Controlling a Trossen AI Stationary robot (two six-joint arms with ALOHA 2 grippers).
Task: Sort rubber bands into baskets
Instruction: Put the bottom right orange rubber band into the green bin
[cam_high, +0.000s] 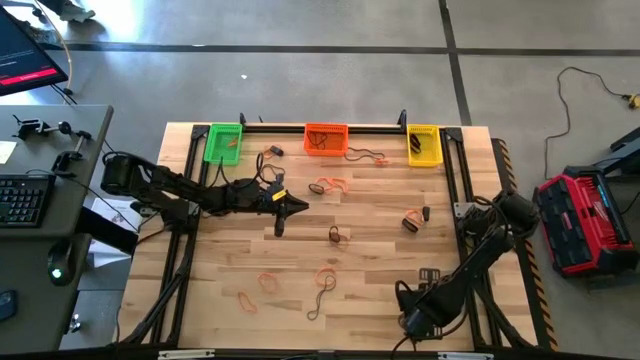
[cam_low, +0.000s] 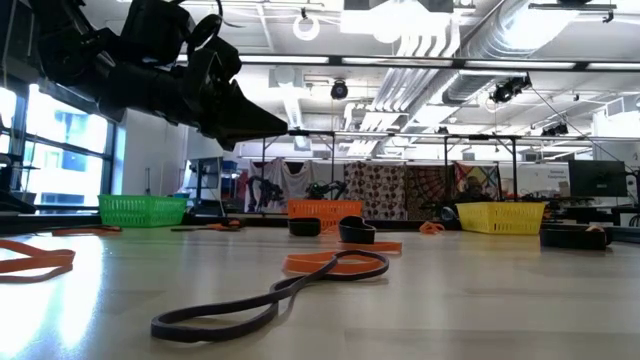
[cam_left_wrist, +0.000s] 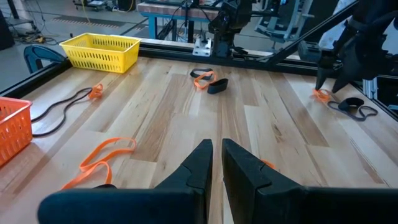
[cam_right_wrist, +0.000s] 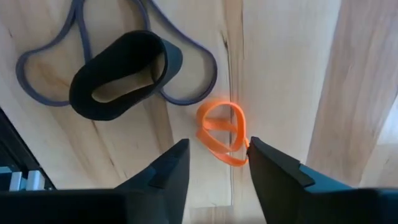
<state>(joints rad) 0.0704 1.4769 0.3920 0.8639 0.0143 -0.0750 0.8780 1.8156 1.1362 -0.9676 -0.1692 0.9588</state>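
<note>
The right gripper (cam_right_wrist: 214, 158) hangs low over the surface (cam_high: 380, 230), jaws parted around a small orange rubber band (cam_right_wrist: 222, 132) lying beside a wide black band (cam_right_wrist: 124, 74). The left gripper (cam_left_wrist: 216, 163) is closed on nothing, mid-surface. 3 baskets line the far edge: green (cam_high: 223, 142), orange (cam_high: 326, 139), yellow (cam_high: 423, 144).
</note>
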